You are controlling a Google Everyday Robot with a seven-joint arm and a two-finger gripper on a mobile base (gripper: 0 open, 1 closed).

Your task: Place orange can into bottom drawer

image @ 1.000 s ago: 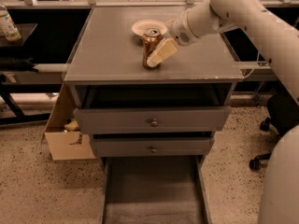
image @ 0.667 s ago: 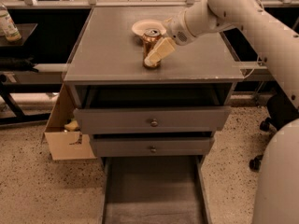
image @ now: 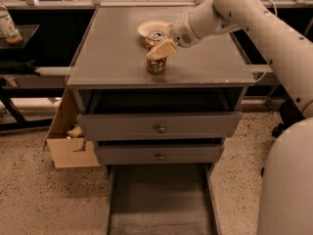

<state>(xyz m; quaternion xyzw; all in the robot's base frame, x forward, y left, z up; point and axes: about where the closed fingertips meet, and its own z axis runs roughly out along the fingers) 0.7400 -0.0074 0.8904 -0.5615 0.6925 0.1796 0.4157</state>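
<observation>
The orange can stands upright on the grey cabinet top, near its front edge and just in front of a cream bowl. My gripper reaches in from the right and is closing around the can's upper half. One cream finger crosses the can's front; the other is hidden behind it. The bottom drawer is pulled out at floor level below, with a bare grey floor and low side walls.
Two upper grey drawers with round knobs are closed. An open cardboard box sits on the floor left of the cabinet. A bottle stands on a dark shelf at far left. My white arm and body fill the right side.
The gripper finger has shifted slightly up and left across the can, so more of the can's lower part shows. The can stays at the same spot on the cabinet top.
</observation>
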